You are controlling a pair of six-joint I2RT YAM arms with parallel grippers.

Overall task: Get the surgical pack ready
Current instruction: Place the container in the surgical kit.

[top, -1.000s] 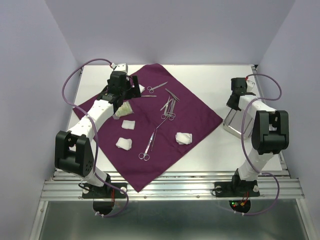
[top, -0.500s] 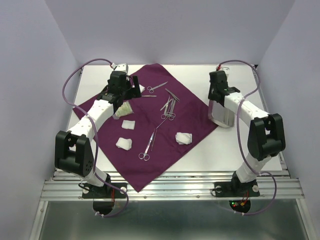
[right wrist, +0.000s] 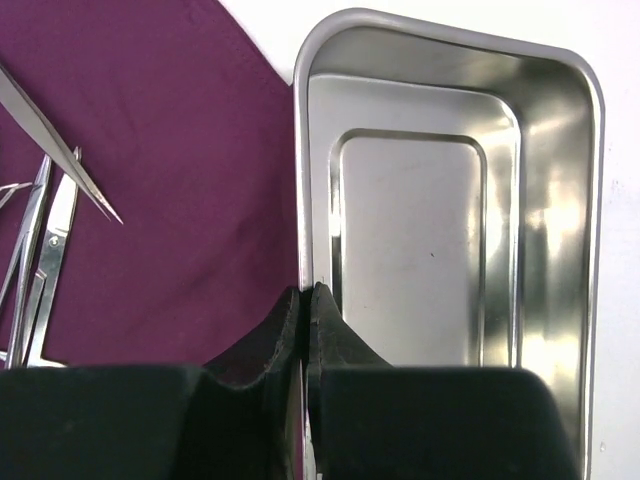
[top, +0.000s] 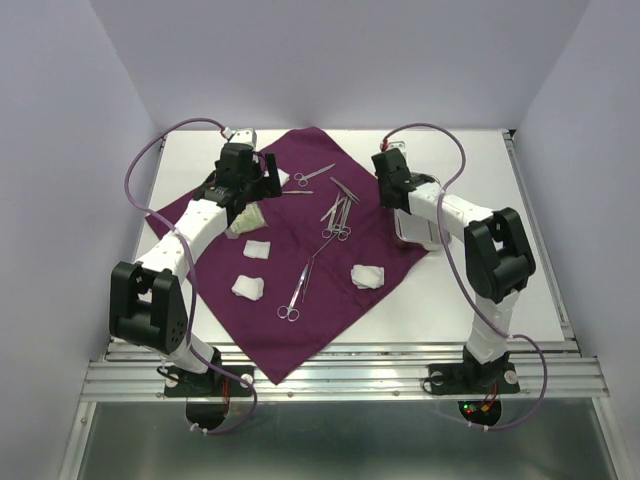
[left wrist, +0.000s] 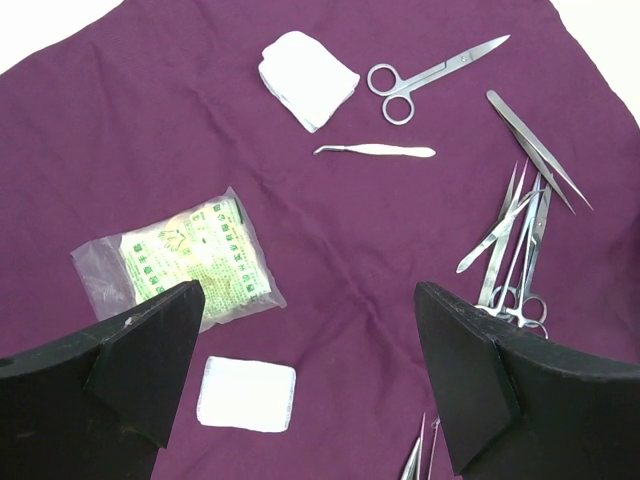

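Notably, the right gripper [right wrist: 303,300] was clamped shut on the left rim of the steel tray [right wrist: 560,200], which lay lengthwise up-frame at the right edge of the purple wrap [right wrist: 170,150], while the left gripper [left wrist: 310,340] hung wide open, empty.

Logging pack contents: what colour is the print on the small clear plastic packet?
Green; the clear plastic packet shows best in the left wrist view.
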